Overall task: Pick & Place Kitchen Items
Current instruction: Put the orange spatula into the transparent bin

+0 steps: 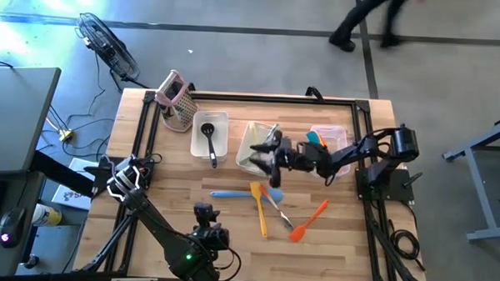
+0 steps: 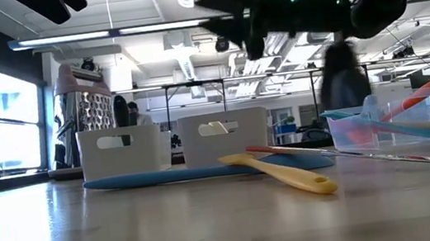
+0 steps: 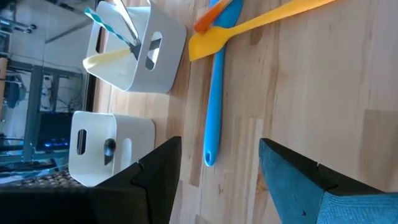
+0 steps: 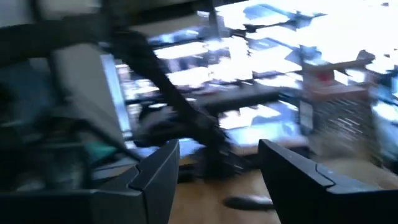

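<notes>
A blue spatula (image 1: 230, 192), a yellow spatula (image 1: 259, 209), an orange spatula (image 1: 311, 218) and a slim metal utensil (image 1: 282, 212) lie flat on the table's middle. A black ladle (image 1: 209, 137) lies in the left white bin (image 1: 221, 121). My left gripper (image 1: 204, 212) is open and empty near the front edge; the blue spatula's handle end (image 3: 210, 155) lies ahead of its fingers. My right gripper (image 1: 266, 158) hangs open above the middle bin (image 1: 248, 142), well above the table in the low view (image 2: 255, 15). Nothing shows between its fingers in the blurred right wrist view (image 4: 217, 149).
The right bin (image 1: 340, 131) holds a teal and a reddish spatula; the middle bin holds a few utensils. A metal box grater with a pink handle (image 1: 176, 100) stands at the far left corner. Bare wood lies along the table's front and left.
</notes>
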